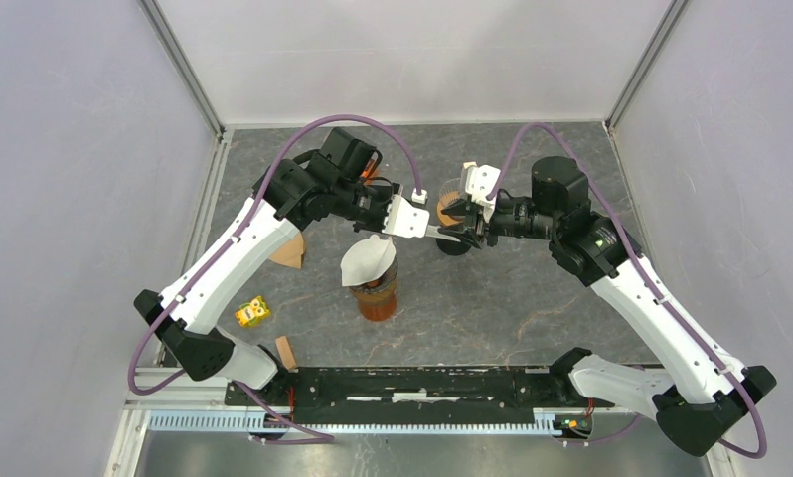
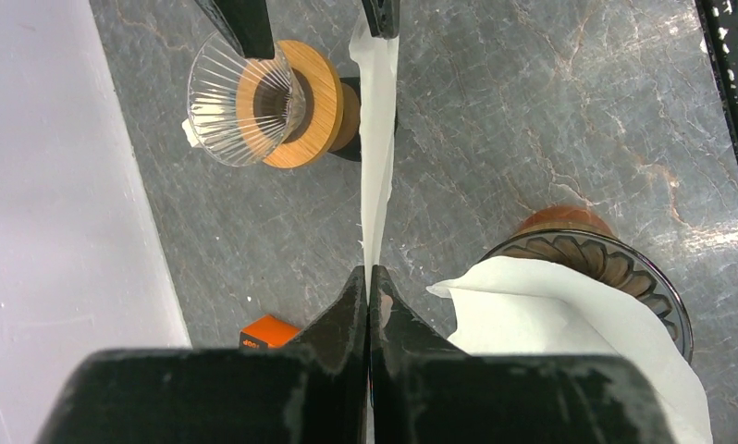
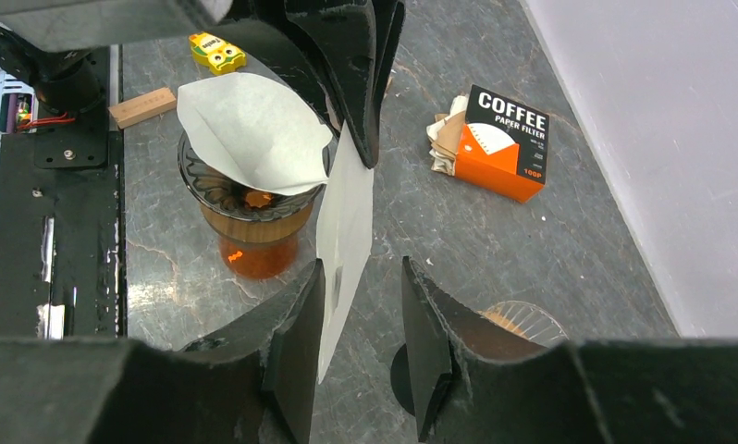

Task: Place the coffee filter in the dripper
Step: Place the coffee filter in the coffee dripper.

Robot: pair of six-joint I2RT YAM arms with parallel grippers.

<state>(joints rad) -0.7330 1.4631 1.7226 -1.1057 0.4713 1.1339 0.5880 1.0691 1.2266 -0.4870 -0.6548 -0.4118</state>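
Observation:
A white coffee filter [image 2: 376, 166] hangs flat and edge-on, with my left gripper [image 2: 369, 270] shut on its near edge. Its far end reaches between the fingers of my right gripper [image 3: 361, 277], which is open; the paper [image 3: 347, 231] lies close against the left finger. A clear glass dripper [image 2: 254, 102] with a wooden collar stands just beyond, partly hidden behind my right finger [image 3: 522, 319]. A dark ribbed dripper [image 2: 606, 268] on an amber server [image 1: 376, 298] holds another white filter [image 3: 254, 129]. Both grippers meet mid-table [image 1: 442, 232].
An orange coffee filter box [image 3: 499, 139] lies near the back with loose brown filters beside it. A brown filter [image 1: 288, 250] lies under the left arm. A yellow packet [image 1: 252, 312] and a wooden block [image 1: 286, 352] sit front left. A black rail [image 1: 412, 383] runs along the near edge.

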